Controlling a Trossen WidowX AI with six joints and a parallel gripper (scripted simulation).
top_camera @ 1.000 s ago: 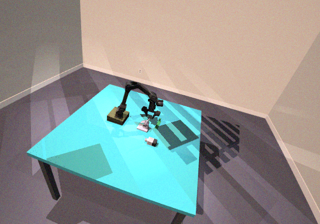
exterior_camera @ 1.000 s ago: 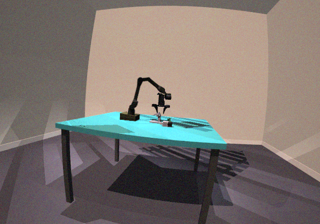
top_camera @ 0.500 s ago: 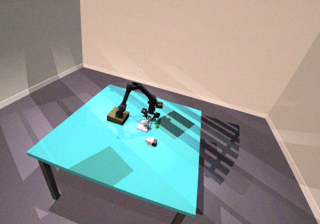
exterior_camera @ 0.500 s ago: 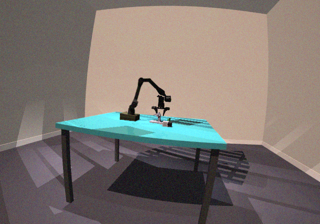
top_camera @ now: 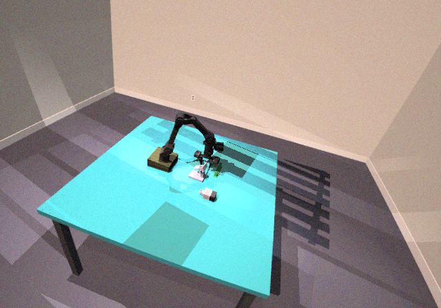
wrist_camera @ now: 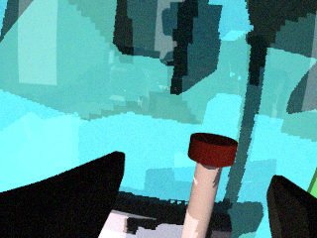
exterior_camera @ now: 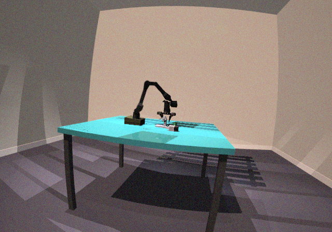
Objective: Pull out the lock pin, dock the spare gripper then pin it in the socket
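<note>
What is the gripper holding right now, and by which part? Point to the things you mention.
Nothing: the gripper (top_camera: 207, 169) (exterior_camera: 166, 120) is open, its fingers apart on either side of the red-capped pin (wrist_camera: 213, 150).

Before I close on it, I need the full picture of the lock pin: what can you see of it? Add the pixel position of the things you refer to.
The lock pin (wrist_camera: 202, 198) has a pale, smooth, round shaft topped by a wider dark-red cap. In the wrist view it leans slightly, cap end free, between the open fingers of the hand (top_camera: 206, 167) (exterior_camera: 166, 120), with neither finger touching it. Its lower end runs out of frame, so its seating is not visible there.
</note>
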